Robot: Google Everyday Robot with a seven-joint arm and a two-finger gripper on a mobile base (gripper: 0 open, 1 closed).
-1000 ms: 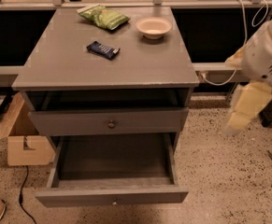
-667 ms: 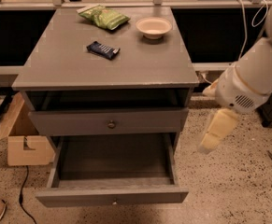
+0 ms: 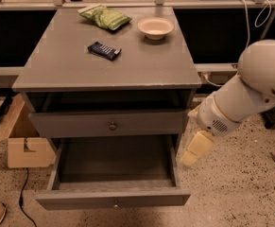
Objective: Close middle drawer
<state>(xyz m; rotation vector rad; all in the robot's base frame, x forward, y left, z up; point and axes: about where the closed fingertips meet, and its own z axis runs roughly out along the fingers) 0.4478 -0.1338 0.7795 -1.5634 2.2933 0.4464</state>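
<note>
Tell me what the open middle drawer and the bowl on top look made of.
Middle drawer: probably wood painted matte grey, judging by its flat, dull boards. Bowl: smooth pale cream, ceramic or plastic, I cannot tell which. The tool hangs beside the drawer's right side, apart from it.

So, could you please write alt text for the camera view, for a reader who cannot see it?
A grey cabinet's middle drawer is pulled far out and looks empty, while the robot's tool hangs beside its right side, not touching. On the cabinet top lie a green snack bag, a dark bar and a bowl.
</note>
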